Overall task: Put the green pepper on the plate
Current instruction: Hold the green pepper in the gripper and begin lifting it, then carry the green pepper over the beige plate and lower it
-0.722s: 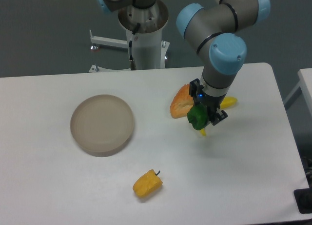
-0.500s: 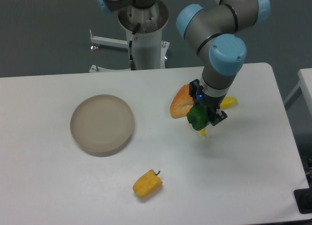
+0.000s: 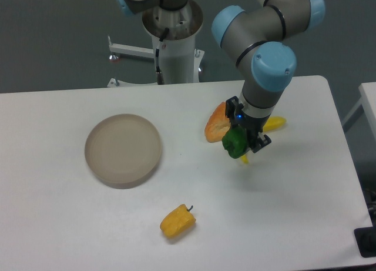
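Observation:
The green pepper (image 3: 234, 143) is small, glossy and dark green. My gripper (image 3: 241, 143) is shut on it and holds it high above the white table, right of centre. The plate (image 3: 123, 149) is a round beige-grey dish lying on the table to the left, well apart from the gripper. Nothing lies on the plate.
An orange-red food piece (image 3: 216, 123) lies just left of the gripper. A yellow piece (image 3: 274, 124) sticks out behind the gripper on the right. A yellow pepper (image 3: 177, 221) lies near the table's front. The robot base (image 3: 174, 42) stands at the back.
My gripper with the green pepper has barely moved. Nothing else has moved.

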You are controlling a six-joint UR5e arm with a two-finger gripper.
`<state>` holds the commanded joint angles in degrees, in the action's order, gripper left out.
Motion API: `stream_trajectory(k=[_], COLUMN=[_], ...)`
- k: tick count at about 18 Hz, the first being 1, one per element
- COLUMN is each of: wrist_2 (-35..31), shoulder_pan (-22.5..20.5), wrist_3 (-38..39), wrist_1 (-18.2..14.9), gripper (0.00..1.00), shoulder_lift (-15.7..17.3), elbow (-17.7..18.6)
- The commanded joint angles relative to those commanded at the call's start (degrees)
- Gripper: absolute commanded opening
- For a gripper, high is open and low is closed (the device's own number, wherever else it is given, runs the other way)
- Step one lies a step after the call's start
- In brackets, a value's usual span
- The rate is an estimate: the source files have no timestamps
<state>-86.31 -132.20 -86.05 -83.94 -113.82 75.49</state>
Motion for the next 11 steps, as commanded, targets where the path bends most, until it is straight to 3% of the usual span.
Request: stream_trajectory(k=[4, 11], wrist_2=[-0.1, 0.1], shoulder_pan=[5.6, 15.5], wrist_3=[6.1, 12.9], wrist_1=[0.1, 0.1], gripper=[0.05, 0.08], shoulder_lift=[3.0, 2.6], elbow=[4.6, 6.5])
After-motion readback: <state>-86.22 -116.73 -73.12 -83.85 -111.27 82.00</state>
